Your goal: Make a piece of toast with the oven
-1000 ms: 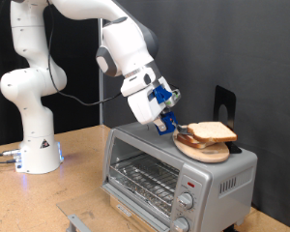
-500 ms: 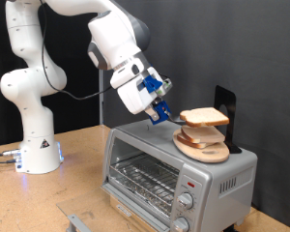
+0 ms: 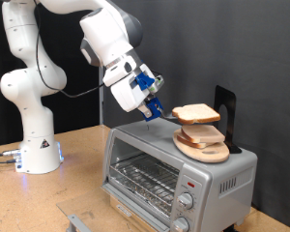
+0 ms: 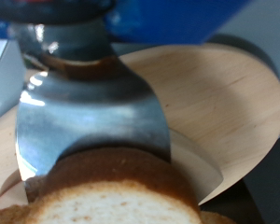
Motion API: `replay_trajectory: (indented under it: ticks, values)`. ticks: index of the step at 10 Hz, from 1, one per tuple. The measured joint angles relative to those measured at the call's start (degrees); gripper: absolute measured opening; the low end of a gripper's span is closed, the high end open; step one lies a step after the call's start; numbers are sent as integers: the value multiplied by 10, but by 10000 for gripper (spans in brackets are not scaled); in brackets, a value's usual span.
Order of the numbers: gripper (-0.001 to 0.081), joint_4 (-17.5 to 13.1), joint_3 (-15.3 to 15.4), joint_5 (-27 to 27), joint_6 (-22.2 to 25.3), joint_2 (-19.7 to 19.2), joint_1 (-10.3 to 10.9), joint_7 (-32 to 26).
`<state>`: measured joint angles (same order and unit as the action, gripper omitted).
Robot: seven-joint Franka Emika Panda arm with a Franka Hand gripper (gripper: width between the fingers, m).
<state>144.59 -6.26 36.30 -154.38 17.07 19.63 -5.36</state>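
Note:
My gripper (image 3: 157, 111) is shut on a metal spatula, whose blade holds up the piece of toast (image 3: 197, 114), a pale slice with a tan crust. It hangs level in the air above other slices (image 3: 201, 138) stacked on a round wooden board (image 3: 205, 153). The board rests on top of the silver oven (image 3: 174, 174), and the wire rack (image 3: 140, 179) shows through the oven's open front. In the wrist view the spatula's wide metal blade runs under the toast (image 4: 112, 201), with the board (image 4: 219, 103) behind it.
A black upright stand (image 3: 223, 114) rises behind the board at the exterior view's right. The robot's white base (image 3: 34, 145) stands on the wooden table at the left. A grey metal piece (image 3: 75, 222) lies at the table's bottom edge. Knobs (image 3: 187, 201) line the oven's front.
The gripper has risen and drawn back to the exterior view's left, lifting the top slice off the stack. The board and the other slices stayed put.

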Motion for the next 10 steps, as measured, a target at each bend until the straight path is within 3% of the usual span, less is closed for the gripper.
replay_trajectory:
  ticks: [3,7,10]
  values:
    - [430,39,-26,26,7,24,1,-73]
    - [430,95,-97,32,53,95,-9,-163]
    - [430,136,-120,29,41,145,-42,-190]
